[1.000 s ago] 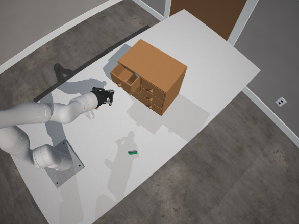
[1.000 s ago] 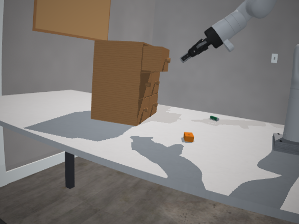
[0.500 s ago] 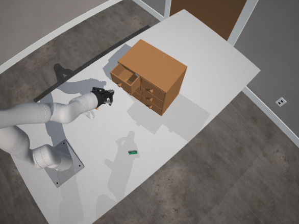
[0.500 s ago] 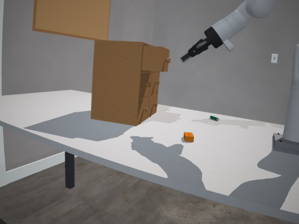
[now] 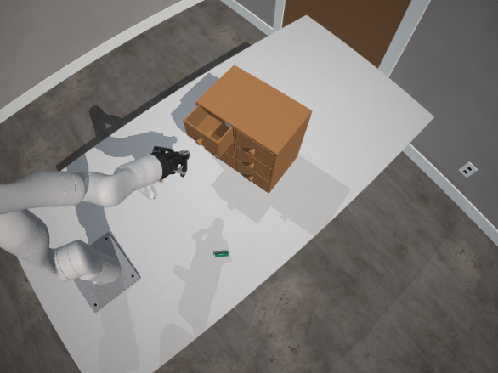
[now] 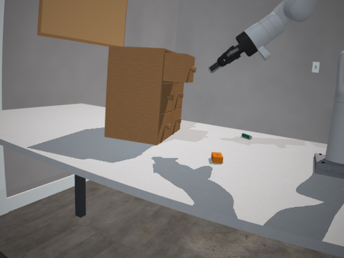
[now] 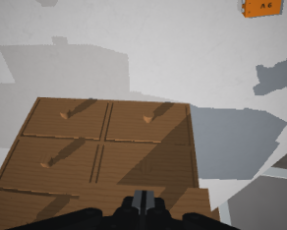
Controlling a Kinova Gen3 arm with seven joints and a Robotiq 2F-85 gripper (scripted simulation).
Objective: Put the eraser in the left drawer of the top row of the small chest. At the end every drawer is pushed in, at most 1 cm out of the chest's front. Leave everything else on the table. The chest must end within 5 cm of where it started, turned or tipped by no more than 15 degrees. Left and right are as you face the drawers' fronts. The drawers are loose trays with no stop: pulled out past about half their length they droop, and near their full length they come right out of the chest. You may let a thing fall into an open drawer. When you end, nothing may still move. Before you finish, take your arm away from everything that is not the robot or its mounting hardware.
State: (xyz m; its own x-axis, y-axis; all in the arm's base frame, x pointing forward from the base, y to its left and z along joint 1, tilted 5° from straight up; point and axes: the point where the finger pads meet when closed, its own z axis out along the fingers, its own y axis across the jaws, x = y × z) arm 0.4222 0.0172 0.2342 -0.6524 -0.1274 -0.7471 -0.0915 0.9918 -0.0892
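Note:
The small chest (image 5: 255, 101) (image 6: 133, 96) (image 7: 54, 128) stands upright. Its top-left drawer (image 5: 209, 144) (image 6: 176, 67) (image 7: 189, 201) is pulled partly out and looks about level. A small pale patch (image 5: 228, 125) shows inside that drawer near its back right corner; I cannot tell for certain whether it is the eraser. No eraser shows on the table. The other drawers look pushed in. My gripper (image 5: 186, 155) (image 6: 212, 69) (image 7: 143, 202) is shut and empty, in front of the open drawer at about knob height, with a gap between its tips and the drawer front.
An orange block (image 6: 217, 158) (image 7: 262, 7) lies on the table (image 5: 323, 76) (image 6: 58, 114) in front of the chest, mostly hidden by the arm in the top view. A green cylinder (image 5: 221, 254) (image 6: 246, 136) lies farther right, well away from the chest.

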